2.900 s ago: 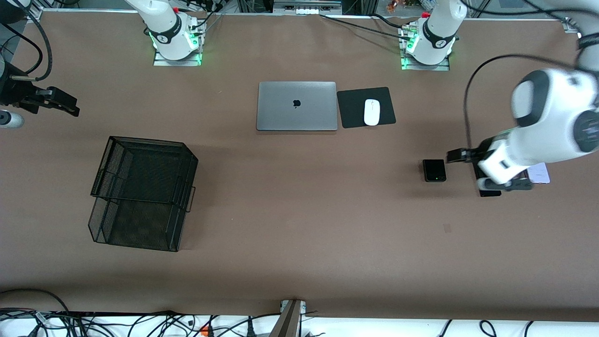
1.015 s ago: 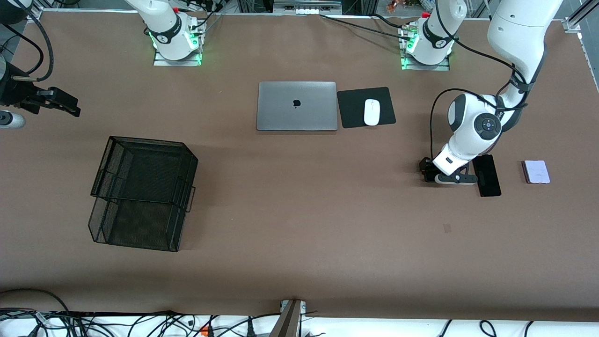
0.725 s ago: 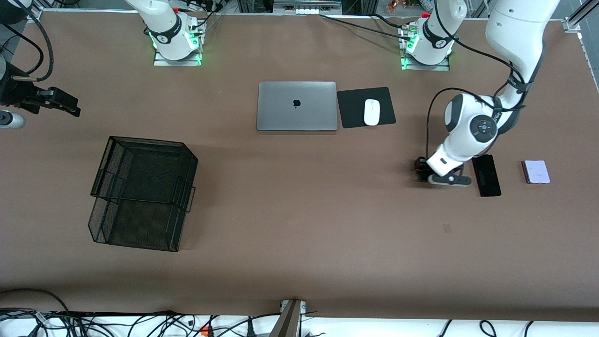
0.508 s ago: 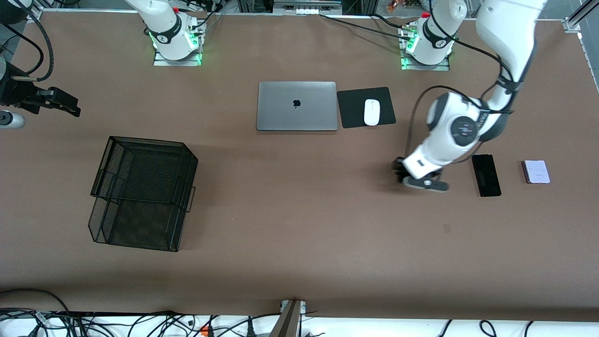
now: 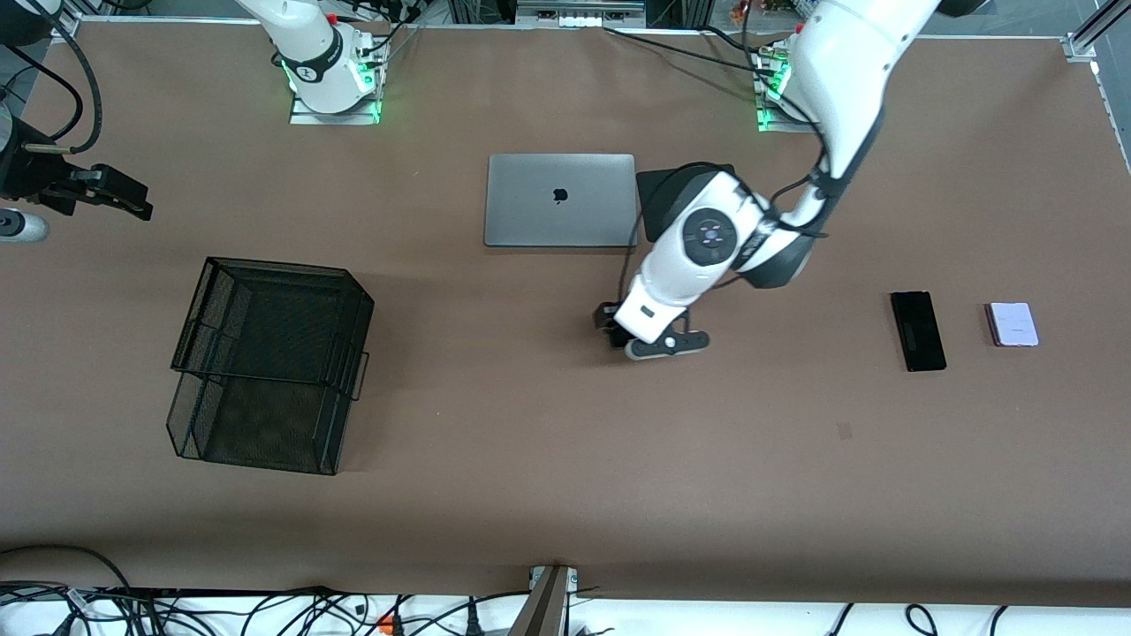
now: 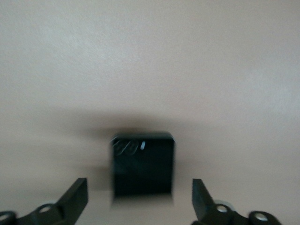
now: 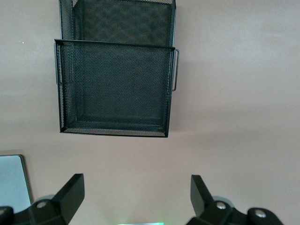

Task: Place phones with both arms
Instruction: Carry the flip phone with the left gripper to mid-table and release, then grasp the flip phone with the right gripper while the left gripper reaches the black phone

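Note:
My left gripper (image 5: 611,322) is low over the middle of the table, nearer the front camera than the laptop. The small squarish black phone (image 6: 143,164) lies below it; the front view shows only a dark edge of the phone under the hand. In the left wrist view the gripper (image 6: 139,199) is open above the phone, which lies on the table. The long slim black phone (image 5: 918,330) and the pale lavender phone (image 5: 1013,324) lie side by side toward the left arm's end. My right gripper (image 5: 132,205) waits open and empty (image 7: 138,197) at the right arm's end.
A black wire-mesh basket (image 5: 190,309) stands toward the right arm's end and shows in the right wrist view (image 7: 112,43). The silver laptop (image 5: 560,200) lies closed near the bases, beside a black mouse pad (image 5: 658,190) partly covered by my left arm.
My left arm has swung from the phones' spot toward the table's middle, and the small black phone has travelled with its gripper. The other two phones and the right arm have not moved.

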Action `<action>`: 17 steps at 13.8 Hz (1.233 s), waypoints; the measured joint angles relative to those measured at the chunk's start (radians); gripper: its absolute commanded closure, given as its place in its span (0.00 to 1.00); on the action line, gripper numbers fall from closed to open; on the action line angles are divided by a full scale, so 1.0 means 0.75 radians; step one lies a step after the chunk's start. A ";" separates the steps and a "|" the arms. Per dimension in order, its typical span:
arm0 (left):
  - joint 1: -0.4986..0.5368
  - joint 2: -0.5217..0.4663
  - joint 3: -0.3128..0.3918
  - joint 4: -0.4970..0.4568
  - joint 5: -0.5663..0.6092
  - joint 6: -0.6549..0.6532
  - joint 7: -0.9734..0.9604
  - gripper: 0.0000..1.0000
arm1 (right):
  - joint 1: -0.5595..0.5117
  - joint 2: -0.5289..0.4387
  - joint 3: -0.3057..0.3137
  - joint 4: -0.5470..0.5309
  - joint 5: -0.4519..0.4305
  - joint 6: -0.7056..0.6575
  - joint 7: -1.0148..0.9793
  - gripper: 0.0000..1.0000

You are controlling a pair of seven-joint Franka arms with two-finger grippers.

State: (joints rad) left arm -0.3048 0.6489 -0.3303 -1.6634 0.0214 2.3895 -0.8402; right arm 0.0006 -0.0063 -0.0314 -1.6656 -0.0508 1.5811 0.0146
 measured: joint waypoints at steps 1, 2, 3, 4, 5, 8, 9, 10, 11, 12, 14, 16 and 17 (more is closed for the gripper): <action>0.009 0.005 0.006 0.011 0.000 -0.015 -0.005 0.00 | 0.000 0.000 0.000 0.000 0.000 0.000 0.000 0.00; 0.028 0.002 0.010 0.021 0.002 -0.062 0.011 0.00 | 0.000 0.000 0.000 0.000 0.000 0.000 0.000 0.00; 0.054 -0.003 0.014 0.034 0.006 -0.141 0.056 0.00 | 0.000 0.000 0.000 0.000 0.000 0.000 0.000 0.00; 0.088 -0.014 0.020 0.050 0.007 -0.245 0.125 0.00 | 0.000 0.000 0.000 0.000 0.000 0.000 0.000 0.00; 0.137 -0.034 0.027 0.061 0.008 -0.365 0.207 0.00 | 0.000 0.001 0.001 0.000 0.000 0.000 0.000 0.00; 0.370 -0.087 0.041 0.075 0.012 -0.711 0.494 0.00 | 0.024 0.027 0.010 -0.001 0.002 0.016 0.000 0.00; 0.462 -0.090 0.044 0.074 0.013 -0.776 0.583 0.00 | 0.067 0.049 0.013 -0.001 0.003 0.037 0.000 0.00; 0.541 -0.088 0.052 0.070 0.021 -0.829 0.647 0.00 | 0.128 0.074 0.016 -0.001 0.003 0.058 0.020 0.00; 0.608 -0.084 0.066 0.063 0.052 -0.877 0.689 0.00 | 0.201 0.101 0.020 -0.001 0.004 0.081 0.059 0.00; 0.669 -0.079 0.075 0.053 0.123 -0.909 0.717 0.00 | 0.279 0.129 0.024 -0.002 0.009 0.111 0.101 0.00; 0.762 -0.055 0.077 0.029 0.326 -0.917 0.753 0.00 | 0.444 0.190 0.029 -0.002 0.033 0.194 0.194 0.00; 0.829 -0.023 0.078 0.008 0.432 -0.862 0.830 0.00 | 0.619 0.257 0.033 0.002 0.041 0.315 0.343 0.00; 0.869 -0.007 0.079 -0.005 0.449 -0.799 0.891 0.00 | 0.710 0.302 0.035 0.016 0.041 0.377 0.435 0.00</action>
State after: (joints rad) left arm 0.3467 0.6433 -0.2707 -1.6674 0.3579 1.7905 -0.1717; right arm 0.5330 0.2203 -0.0050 -1.6534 -0.0200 1.8638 0.3405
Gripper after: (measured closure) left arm 0.000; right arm 0.000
